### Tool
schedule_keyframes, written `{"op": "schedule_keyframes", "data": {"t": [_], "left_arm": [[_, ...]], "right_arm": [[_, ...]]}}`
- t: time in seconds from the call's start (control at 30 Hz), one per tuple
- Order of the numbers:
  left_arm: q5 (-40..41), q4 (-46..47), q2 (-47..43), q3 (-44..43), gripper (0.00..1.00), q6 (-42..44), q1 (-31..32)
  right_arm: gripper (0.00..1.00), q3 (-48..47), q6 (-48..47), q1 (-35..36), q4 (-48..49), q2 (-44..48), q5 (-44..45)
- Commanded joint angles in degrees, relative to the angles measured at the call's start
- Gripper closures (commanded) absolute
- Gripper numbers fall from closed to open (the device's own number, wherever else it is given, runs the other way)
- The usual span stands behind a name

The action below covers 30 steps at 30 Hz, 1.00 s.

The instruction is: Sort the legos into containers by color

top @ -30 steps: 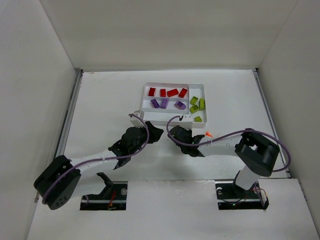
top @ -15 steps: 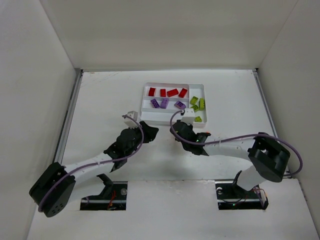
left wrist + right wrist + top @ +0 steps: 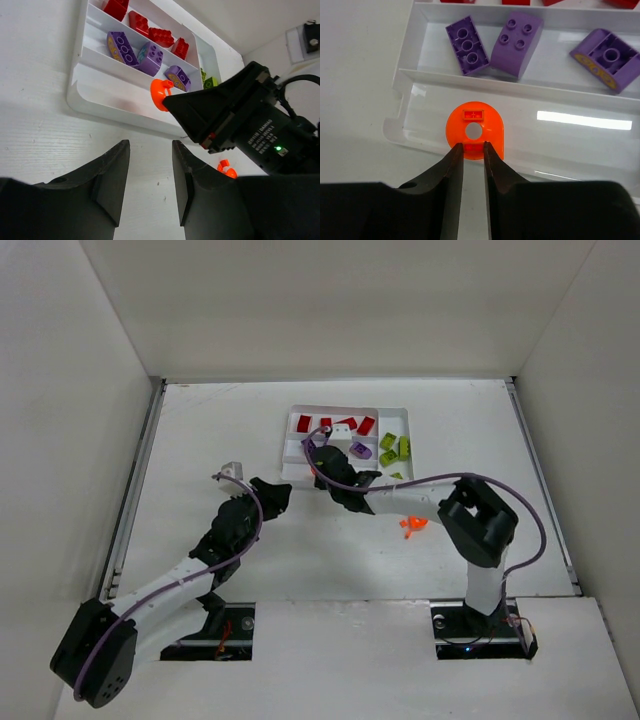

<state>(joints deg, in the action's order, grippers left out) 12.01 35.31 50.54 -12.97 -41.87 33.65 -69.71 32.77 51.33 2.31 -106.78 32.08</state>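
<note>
On your table (image 3: 200, 430), the white tray (image 3: 95, 102) lies far centre. Your right end effector (image 3: 473, 148) pinches an orange lego (image 3: 474, 129) above the tray's near slot. Your left end effector (image 3: 149, 152), narrowly parted, holds nothing near-left of the tray.

**Plastic bricks, plastic tray, matt table: materials and finishes**

Tray (image 3: 560, 145): white plastic, smooth and glossy, with a bright streak of glare on the floor of its near slot. Orange piece (image 3: 474, 131): smooth moulded plastic with a satin sheen. Purple bricks (image 3: 516, 38): moulded plastic, smooth, softly shiny on the studs (one bears a yellowish printed pattern). Red bricks (image 3: 161, 36): plastic, glossy, with highlights on the edges. Yellow-green bricks (image 3: 388, 441): plastic by the look, finish too small to judge. Table (image 3: 355, 60): white, matt, faintly grainy. Right gripper (image 3: 473, 152) and left gripper (image 3: 150, 146): black fingers, plastic-looking, dull with a slight sheen.
</note>
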Motion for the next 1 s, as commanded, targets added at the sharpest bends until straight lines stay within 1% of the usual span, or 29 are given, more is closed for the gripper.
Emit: {"op": "schedule_keyframes", "data": {"t": [0.0,0.13,0.2,0.27,0.33,0.37,0.47,0.53,0.6,0.63,0.67,0.73,0.77,0.83,0.87,0.93,0.97], "left_arm": [[-0.7,1.4,0.0,0.4,0.63,-0.8,-0.1],[-0.4,1.6,1.2,0.1,0.63,-0.8,0.5],[-0.1,1.7,1.1,0.1,0.64,-0.6,1.0],[0.6,1.9,1.4,0.1,0.64,-0.2,1.4],[0.1,1.9,2.2,-0.2,0.64,-0.4,1.6],[-0.1,1.9,2.6,-0.6,0.64,-0.4,2.2],[0.4,2.6,5.4,-2.1,0.64,0.8,5.7],[0.0,3.3,8.1,-3.5,0.65,1.3,8.2],[0.3,4.1,10.5,-4.8,0.65,1.8,11.6],[0.5,4.8,11.8,-5.3,0.65,2.5,13.0],[0.8,5.6,13.2,-5.8,0.65,3.1,14.2],[0.6,6.3,15.3,-6.6,0.65,3.4,15.5],[0.7,6.3,15.8,-6.9,0.65,3.3,16.2],[1.0,6.7,16.1,-7.0,0.65,3.5,16.8],[1.1,7.0,16.2,-6.9,0.65,3.5,16.7],[0.6,7.1,15.7,-6.5,0.65,2.9,16.1],[0.6,6.9,14.9,-6.2,0.65,2.8,15.9]], "right_arm": [[0.73,-4.4,0.1,0.0,1.8,-2.5,-2.1],[0.55,-6.5,1.5,0.2,2.5,-3.5,-1.9],[0.5,-6.4,2.4,0.2,2.7,-2.1,-1.6],[0.45,-4.4,2.6,0.2,3.6,0.6,-0.8],[0.45,0.3,2.6,0.0,5.0,5.4,1.0],[0.48,3.4,2.6,0.0,5.5,8.1,2.5],[0.61,15.4,4.2,-0.8,5.3,18.1,9.7],[0.67,24.3,8.1,-2.1,3.9,25.4,13.8],[0.68,32.9,15.5,-4.6,-1.6,33.5,15.3],[0.68,35.8,19.5,-5.8,-5.2,36.5,15.3],[0.64,38.0,23.2,-7.0,-8.9,39.1,15.1],[0.52,41.2,28.2,-8.7,-15.1,42.4,14.9],[0.46,42.2,29.1,-9.4,-17.4,43.3,14.8],[0.45,42.2,29.3,-9.5,-19.5,43.4,14.0],[0.39,41.4,29.1,-9.4,-20.5,43.1,13.4],[0.37,40.1,28.8,-9.5,-22.0,41.9,12.5],[0.4,39.8,28.9,-9.7,-22.7,41.5,12.4]]}}
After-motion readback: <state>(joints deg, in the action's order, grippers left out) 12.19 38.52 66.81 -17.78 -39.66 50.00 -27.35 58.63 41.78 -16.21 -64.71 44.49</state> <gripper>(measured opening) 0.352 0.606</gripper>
